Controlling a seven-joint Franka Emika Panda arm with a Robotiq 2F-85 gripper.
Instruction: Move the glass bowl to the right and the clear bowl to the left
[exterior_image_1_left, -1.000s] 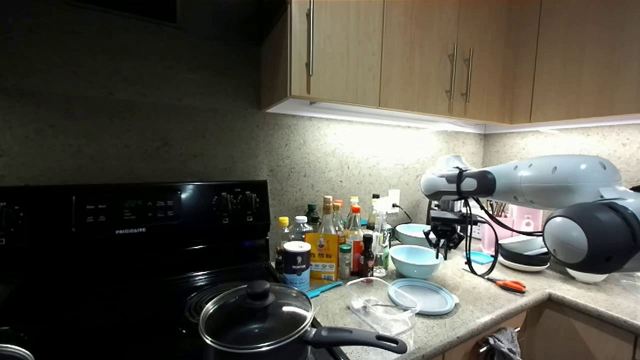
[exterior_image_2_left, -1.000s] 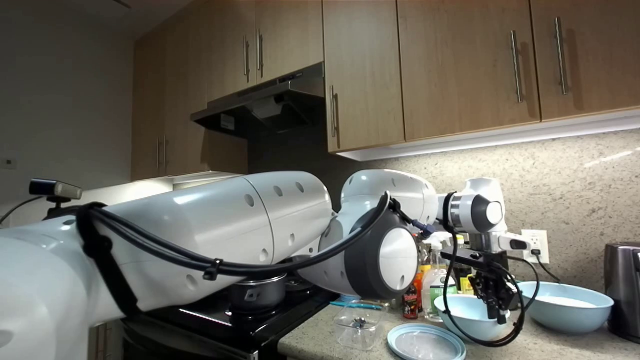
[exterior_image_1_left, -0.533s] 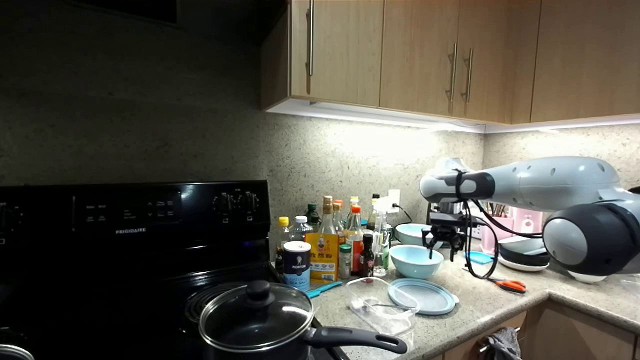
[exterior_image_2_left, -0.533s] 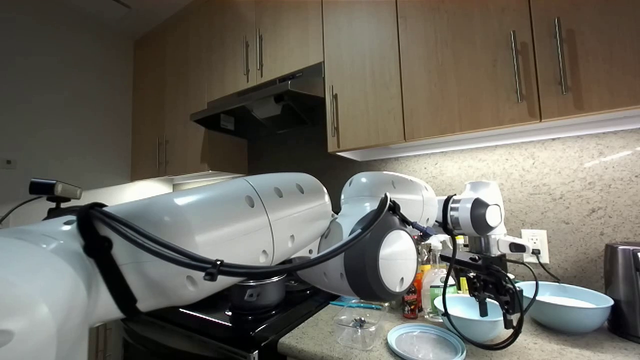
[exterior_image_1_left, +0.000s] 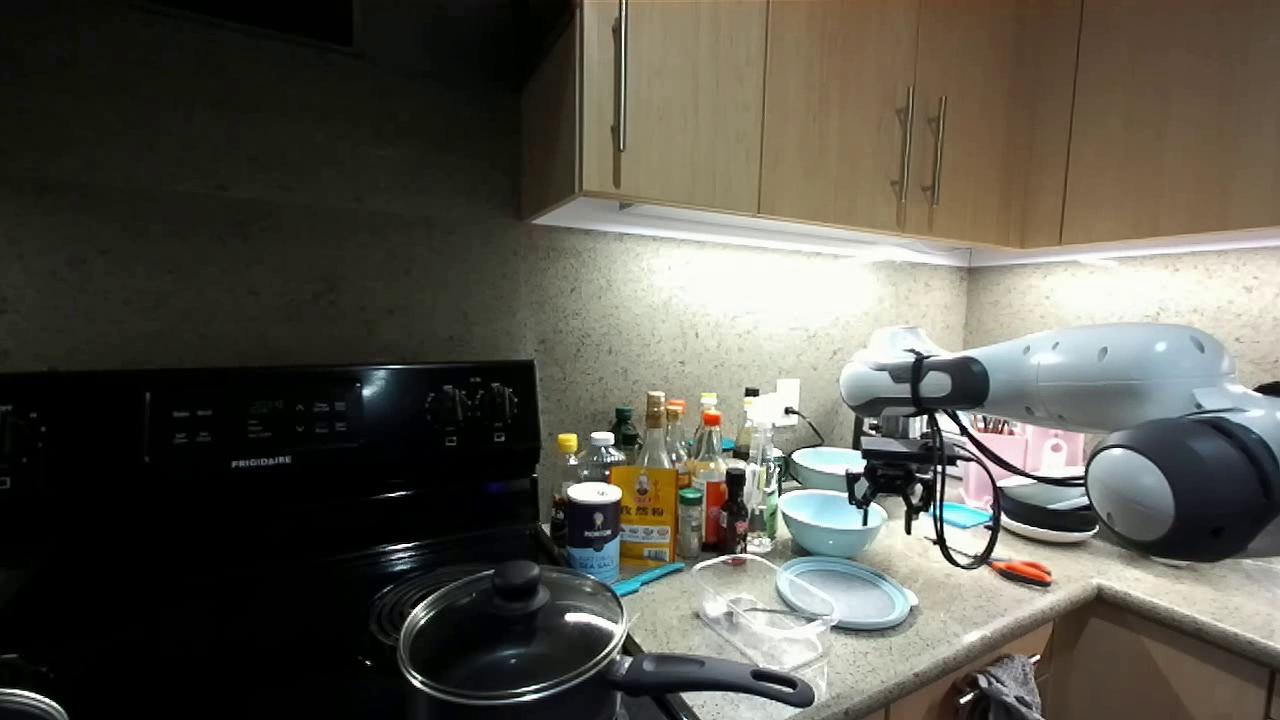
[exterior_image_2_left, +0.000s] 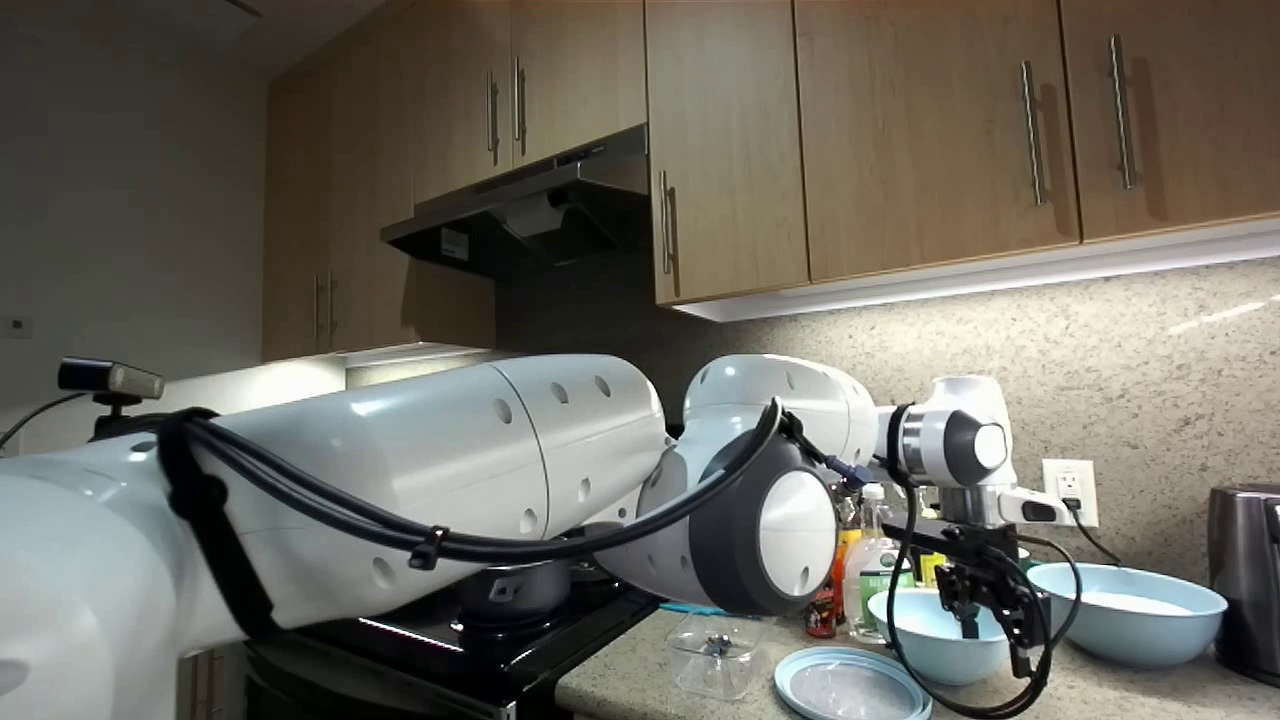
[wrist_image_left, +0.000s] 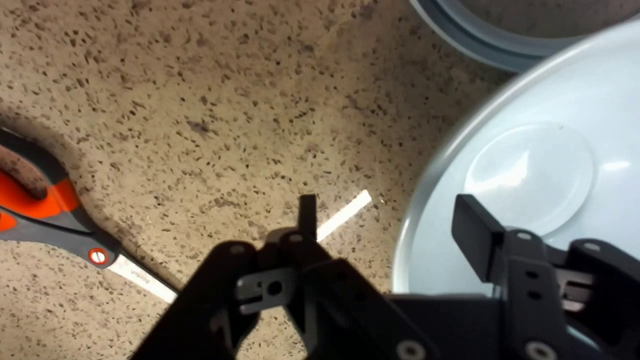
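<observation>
The glass bowl, a light aqua-blue deep bowl (exterior_image_1_left: 830, 535), stands upright on the counter in front of the bottles, in both exterior views. My gripper (exterior_image_1_left: 887, 515) is open over the bowl's right side. In the wrist view the bowl (wrist_image_left: 540, 260) fills the right, its rim passing between the spread fingers of my gripper (wrist_image_left: 385, 207). One finger (wrist_image_left: 475, 235) is over the bowl's inside; the opposite finger (wrist_image_left: 307, 215) is outside, above bare counter. Nothing is gripped; whether the fingers touch the wall cannot be told. The clear bowl cannot be made out in any view.
A larger pale-blue bowl (exterior_image_2_left: 1130, 635) stands behind, beside a kettle (exterior_image_2_left: 1245, 580). A flat pale-blue lid (exterior_image_1_left: 848, 598) lies in front, near a transparent rectangular container (exterior_image_1_left: 770, 640). Orange-handled scissors (exterior_image_1_left: 1022, 572) lie right of the bowl. Bottles (exterior_image_1_left: 712, 480) crowd its left.
The fingers have spread from close together to wide apart, on either side of the rim. The arm and gripper have come down a little. The bowls have stayed in place.
</observation>
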